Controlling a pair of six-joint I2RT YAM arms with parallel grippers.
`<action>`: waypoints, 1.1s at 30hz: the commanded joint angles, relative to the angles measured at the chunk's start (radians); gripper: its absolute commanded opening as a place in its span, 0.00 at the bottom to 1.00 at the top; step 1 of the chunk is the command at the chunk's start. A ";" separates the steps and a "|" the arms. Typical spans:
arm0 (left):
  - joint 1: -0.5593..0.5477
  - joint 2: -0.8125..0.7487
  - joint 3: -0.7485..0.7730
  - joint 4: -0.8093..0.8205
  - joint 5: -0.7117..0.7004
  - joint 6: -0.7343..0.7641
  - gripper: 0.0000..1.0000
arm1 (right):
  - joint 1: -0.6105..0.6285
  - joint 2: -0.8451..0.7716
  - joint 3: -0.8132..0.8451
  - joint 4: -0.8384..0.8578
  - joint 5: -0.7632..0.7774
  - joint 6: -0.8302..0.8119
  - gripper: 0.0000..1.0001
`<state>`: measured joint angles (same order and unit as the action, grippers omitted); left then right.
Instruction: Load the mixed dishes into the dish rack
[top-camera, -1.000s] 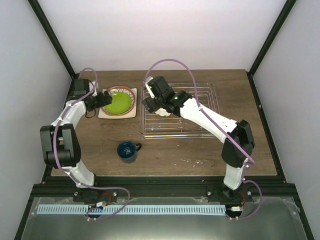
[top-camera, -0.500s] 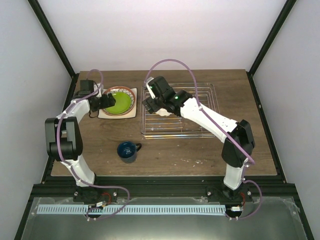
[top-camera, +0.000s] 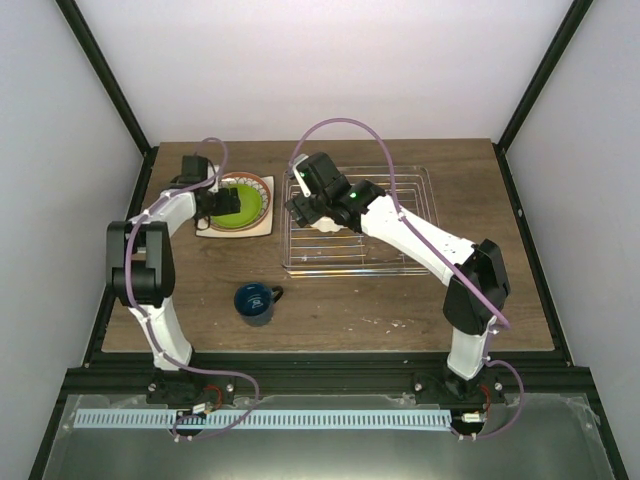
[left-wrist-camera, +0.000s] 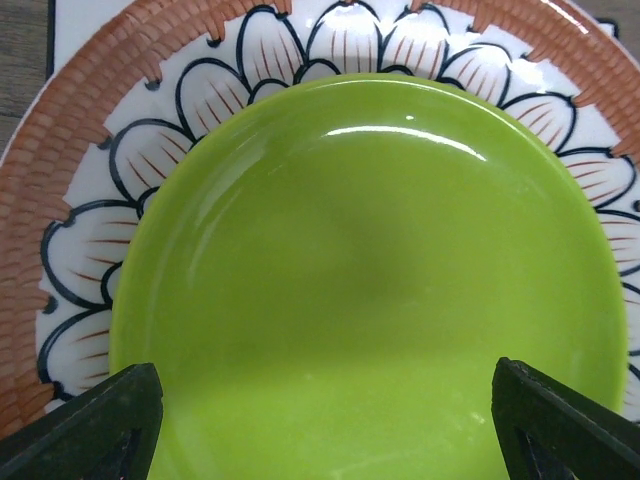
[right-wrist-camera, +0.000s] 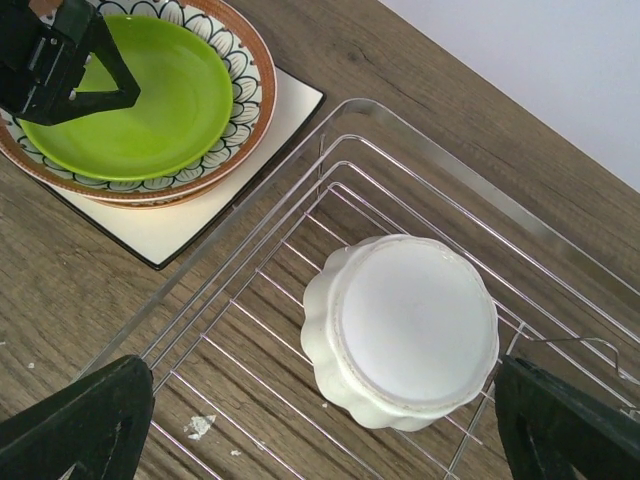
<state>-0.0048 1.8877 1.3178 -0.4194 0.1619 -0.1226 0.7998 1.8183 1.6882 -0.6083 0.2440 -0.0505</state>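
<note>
The brown wooden table (top-camera: 400, 300) carries three things directly. A wire rack (top-camera: 412, 186) sits on its far right part. Just left of the rack, not touching it, lies a square white plate (top-camera: 262, 229). A dark blue mug (top-camera: 256, 302) stands upright near the rack's front left corner, with its handle turned toward the rack. Pale specks (top-camera: 390, 322) dot the wood in front of the rack.

Count: five dishes, one rack, two arms.
Plates, 3: lime-green plate (top-camera: 238, 204), floral plate (right-wrist-camera: 255, 60), white square plate (right-wrist-camera: 150, 235). Bowls, 1: white scalloped bowl (right-wrist-camera: 405, 330). Mugs, 1: dark blue mug (top-camera: 255, 303). Racks, 1: wire dish rack (top-camera: 415, 190). Arms, 2: left arm (top-camera: 135, 265), right arm (top-camera: 420, 235).
</note>
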 joint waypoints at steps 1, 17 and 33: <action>-0.014 0.023 0.045 -0.039 -0.104 0.019 0.91 | -0.007 -0.001 0.044 -0.022 0.021 0.016 0.94; -0.014 -0.060 0.049 -0.037 -0.128 0.005 0.92 | -0.016 0.027 0.054 -0.016 0.014 -0.009 0.94; -0.008 -0.010 0.048 -0.035 -0.137 0.002 0.92 | -0.028 0.044 0.066 -0.019 0.011 -0.017 0.95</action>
<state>-0.0162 1.8496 1.3472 -0.4568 0.0273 -0.1211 0.7830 1.8557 1.7065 -0.6212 0.2550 -0.0624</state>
